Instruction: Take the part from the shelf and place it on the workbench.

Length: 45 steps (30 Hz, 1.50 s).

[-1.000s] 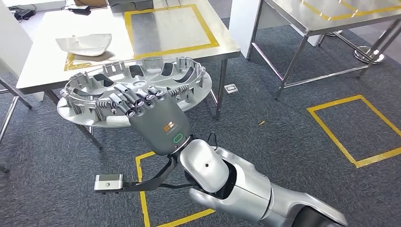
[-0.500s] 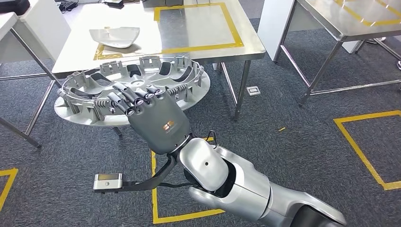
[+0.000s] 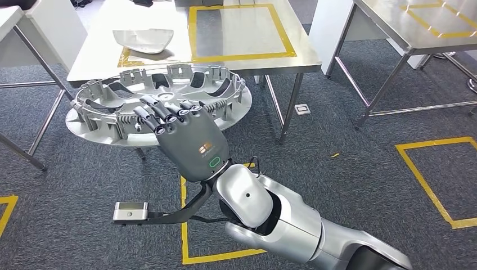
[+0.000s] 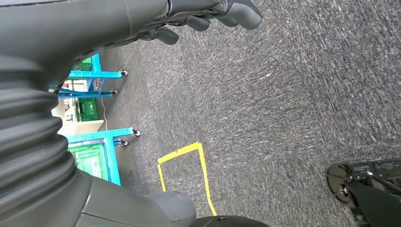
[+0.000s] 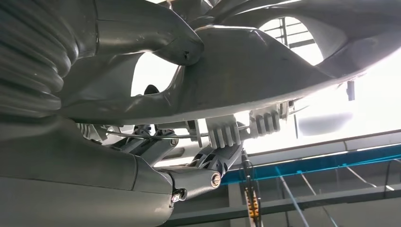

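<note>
My right hand [image 3: 188, 140], fingers hooked over the round silver plastic wheel cover [image 3: 154, 107], gripped it as the steel workbench [image 3: 292, 50] at 12 o'clock swung closer, placement near.

Bright even light, backlit glare, sharp

Right arm [image 3: 281, 216] enters from 5 o'clock, silver, bent at the wrist, reaching toward 11 o'clock. Right hand [image 3: 188, 140] back-up, dark fingers [image 3: 152, 112] curled over the rim of the wheel cover [image 3: 101, 129], gripping it; thumb [image 5: 156, 33] underneath. Left hand [image 4: 142, 19] hangs low, fingers pointing to the floor, loosely bent, holding nothing.
</note>
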Motion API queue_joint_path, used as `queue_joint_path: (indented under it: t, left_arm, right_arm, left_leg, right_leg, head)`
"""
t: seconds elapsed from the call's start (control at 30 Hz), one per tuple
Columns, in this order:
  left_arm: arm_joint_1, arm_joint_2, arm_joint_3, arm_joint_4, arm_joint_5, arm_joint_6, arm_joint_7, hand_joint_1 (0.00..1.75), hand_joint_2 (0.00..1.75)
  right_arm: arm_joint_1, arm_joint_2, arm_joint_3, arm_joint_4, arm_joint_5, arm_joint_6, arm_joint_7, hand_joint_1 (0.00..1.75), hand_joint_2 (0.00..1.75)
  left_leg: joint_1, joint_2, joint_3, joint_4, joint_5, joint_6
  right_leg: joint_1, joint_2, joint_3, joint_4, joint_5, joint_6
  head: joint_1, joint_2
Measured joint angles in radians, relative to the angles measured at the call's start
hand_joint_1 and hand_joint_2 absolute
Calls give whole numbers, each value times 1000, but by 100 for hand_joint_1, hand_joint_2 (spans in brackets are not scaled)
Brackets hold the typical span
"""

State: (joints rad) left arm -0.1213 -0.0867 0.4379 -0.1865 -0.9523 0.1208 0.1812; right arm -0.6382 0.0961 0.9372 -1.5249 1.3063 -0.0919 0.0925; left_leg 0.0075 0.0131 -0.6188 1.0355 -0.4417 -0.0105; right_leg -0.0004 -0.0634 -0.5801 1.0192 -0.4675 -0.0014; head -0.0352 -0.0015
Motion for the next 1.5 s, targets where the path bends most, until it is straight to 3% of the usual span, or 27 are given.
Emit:
queue_joint_path:
  t: [0.1, 0.17, 0.2, 0.27, 0.33, 0.37, 0.4, 0.47, 0.53, 0.67, 0.73, 0.8, 0.83, 0.87, 0.9, 0.97, 1.0, 1.07, 1.17, 1.23, 1.33, 1.37, 1.4, 1.47, 1.5]
  left_arm:
    - [0, 1, 0, 0, -2, -2, -2, 0, 175]
    - [0, 0, 0, 0, -3, -2, -2, 0, 175]
    - [-1, 0, 0, 0, -4, -2, -3, 0, 175]
    - [-3, -1, 0, -1, -4, -2, -4, 0, 175]
    - [-4, -1, 0, -1, -5, -2, -4, 0, 175]
    - [-3, -2, 0, -1, -5, -2, -4, 0, 175]
    - [-3, -2, 0, 0, -5, -3, -5, 0, 175]
    - [-3, -2, 0, -1, -6, -3, -5, 0, 175]
    - [-3, -1, 0, -2, -9, -3, -5, 0, 175]
    - [-2, -1, 0, -1, -13, -2, -6, 0, 175]
    - [-2, -1, 0, -1, -14, -2, -8, 0, 175]
    - [-2, -1, 0, -1, -15, -1, -12, 0, 175]
    - [-1, 0, 0, -1, -16, 0, -13, 0, 175]
    - [0, 0, 0, -1, -16, 0, -14, 0, 175]
    - [0, 0, 0, -1, -17, 0, -15, 0, 175]
    - [0, 1, 0, -1, -17, 0, -16, 0, 175]
    - [-1, 2, 0, -1, -17, 0, -17, 0, 175]
    - [-2, 2, 0, -1, -17, 1, -19, 0, 175]
    - [1, 3, 1, -1, -17, 2, -21, 0, 175]
    - [2, 3, 2, -1, -18, 5, -22, 0, 175]
    - [1, 2, 5, -1, -19, 6, -23, 0, 175]
    - [2, 2, 7, -1, -19, 6, -22, 0, 175]
    - [4, 2, 8, -1, -19, 6, -22, 0, 175]
    - [5, 2, 9, -1, -20, 6, -20, 0, 175]
    - [5, 1, 9, -1, -20, 6, -20, 0, 175]
  right_arm:
    - [10, 1, -2, -8, 11, 0, 5, 175, 175]
    - [13, 2, -5, -14, 15, 0, 6, 175, 175]
    - [14, 2, -7, -16, 16, 0, 6, 175, 175]
    - [17, 0, -11, -18, 16, -1, 5, 175, 175]
    - [25, -2, -12, -19, 16, -1, 5, 175, 175]
    - [29, -3, -13, -19, 16, 0, 5, 175, 175]
    - [31, -4, -14, -19, 16, 0, 5, 175, 175]
    - [33, -5, -16, -19, 18, 1, 6, 175, 175]
    - [36, -5, -20, -21, 24, 2, 4, 175, 175]
    - [40, -6, -25, -22, 33, 0, -3, 175, 175]
    - [39, -6, -26, -21, 31, -2, -6, 175, 175]
    - [37, -6, -27, -14, 24, -8, -11, 175, 175]
    - [35, -6, -27, -10, 20, -12, -12, 175, 175]
    - [33, -6, -27, -5, 15, -15, -14, 175, 175]
    - [31, -6, -27, 0, 10, -18, -15, 175, 175]
    - [25, -6, -27, 8, 0, -21, -17, 175, 175]
    - [21, -6, -27, 11, -5, -25, -19, 175, 175]
    - [10, -6, -27, 17, -14, -34, -21, 175, 175]
    - [4, -6, -27, 22, -26, -43, -21, 175, 175]
    - [2, -6, -27, 22, -30, -45, -19, 175, 175]
    - [5, -7, -27, 23, -31, -47, -16, 175, 175]
    - [7, -8, -26, 23, -31, -47, -14, 175, 175]
    - [9, -8, -26, 23, -30, -47, -13, 175, 175]
    - [11, -8, -26, 23, -29, -46, -12, 175, 175]
    - [11, -8, -26, 23, -28, -46, -12, 175, 175]
  left_leg:
    - [-4, -1, -1, -3, 0, 15]
    - [3, -3, 8, -22, 11, 22]
    - [7, -4, 12, -30, 16, 25]
    - [11, -7, 12, -35, 21, 27]
    - [13, -13, 9, -32, 22, 24]
    - [16, -18, 8, -30, 21, 20]
    - [21, -23, 6, -25, 20, 13]
    - [27, -31, -1, -9, 13, -5]
    - [27, -37, -7, 2, 8, -24]
    - [30, -33, -12, 7, 3, -49]
    - [29, -22, -53, 88, -40, -51]
    - [27, -19, -121, 225, -95, -50]
    - [26, -19, -146, 273, -106, -48]
    - [24, -19, -155, 287, -98, -44]
    - [22, -19, -146, 261, -73, -39]
    - [14, -16, -85, 133, -5, -25]
    - [10, -15, -55, 72, 12, -19]
    - [3, -13, -26, 13, 12, -10]
    - [5, -19, -12, -1, 6, 6]
    - [8, -22, 0, -4, 1, 17]
    - [6, -26, 6, -4, -9, 25]
    - [6, -27, 10, -3, -14, 25]
    - [6, -29, 16, -3, -19, 24]
    - [6, -32, 33, -3, -31, 20]
    - [5, -33, 39, -2, -36, 16]
  right_leg:
    - [-5, -4, 2, -6, 5, 16]
    - [-5, 13, -5, 13, -10, 22]
    - [-6, 29, -20, 47, -32, 25]
    - [-9, 56, -78, 171, -99, 29]
    - [-14, 61, -128, 275, -134, 34]
    - [-18, 61, -127, 275, -122, 36]
    - [-22, 61, -106, 234, -94, 40]
    - [-30, 66, -38, 98, -38, 48]
    - [-31, 73, -7, 34, -24, 39]
    - [-27, 71, -8, 34, -23, 0]
    - [-27, 67, -5, 31, -21, -13]
    - [-21, 65, -5, 31, -23, -20]
    - [-18, 64, -3, 31, -24, -22]
    - [-15, 63, -1, 31, -27, -24]
    - [-13, 63, 2, 31, -29, -25]
    - [-11, 63, 11, 31, -37, -22]
    - [-9, 63, 13, 32, -41, -18]
    - [-7, 63, 15, 30, -43, -6]
    - [-7, 62, 16, 42, -42, 12]
    - [-9, 63, -19, 110, -74, 20]
    - [-9, 63, -130, 282, -137, 26]
    - [-8, 63, -152, 301, -132, 26]
    - [-8, 63, -154, 282, -105, 25]
    - [-7, 63, -110, 152, -16, 17]
    - [-4, 63, -85, 87, 8, 11]
  head:
    - [0, 0]
    - [0, 0]
    - [1, 0]
    - [2, 0]
    - [3, 0]
    - [3, 0]
    - [3, 0]
    - [4, 0]
    - [5, 0]
    - [6, 0]
    - [4, 0]
    - [4, 0]
    - [4, 0]
    - [4, 0]
    - [4, 0]
    - [4, 0]
    - [4, 0]
    - [4, 0]
    - [5, 0]
    - [7, 0]
    - [8, 0]
    - [8, 0]
    - [8, 0]
    - [8, 0]
    - [8, 0]
